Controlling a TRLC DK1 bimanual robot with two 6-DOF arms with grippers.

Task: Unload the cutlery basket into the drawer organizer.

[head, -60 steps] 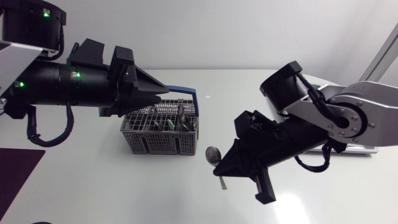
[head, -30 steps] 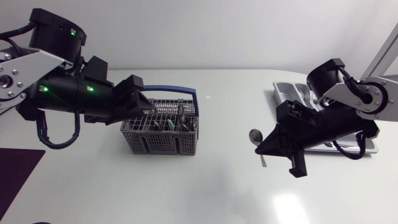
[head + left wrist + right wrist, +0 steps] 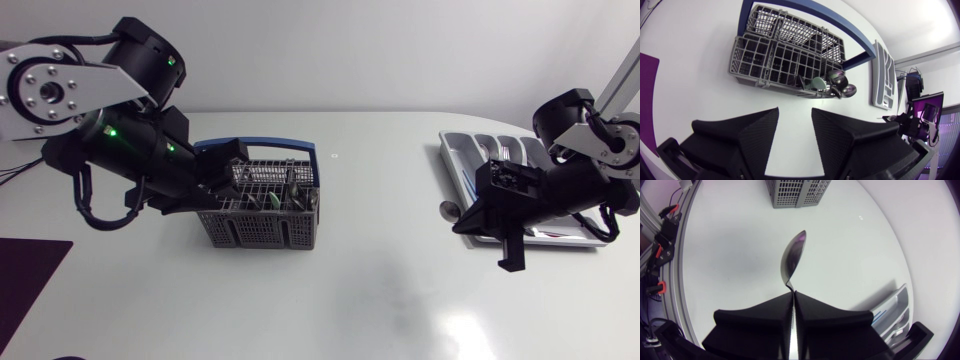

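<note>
The grey wire cutlery basket [image 3: 262,212] with a blue handle [image 3: 270,145] stands left of the table's middle, with dark cutlery [image 3: 285,198] upright in it. My left gripper [image 3: 228,185] is at the basket's left side, open and empty. In the left wrist view the gripper [image 3: 795,115] hovers over the bare table by the basket [image 3: 780,55], near the cutlery [image 3: 835,85]. My right gripper [image 3: 460,226] is shut on a spoon [image 3: 449,210] just left of the drawer organizer [image 3: 447,152]. The spoon's bowl [image 3: 792,257] sticks out ahead of the gripper [image 3: 792,294].
A dark purple mat [image 3: 25,285] lies at the table's front left corner. The organizer [image 3: 895,307] holds some cutlery in its far slots. White tabletop [image 3: 380,270] stretches between basket and organizer.
My right arm has carried the spoon rightward from beside the basket to the organizer's left edge. The left arm has drawn back left, its gripper now low beside the basket.
</note>
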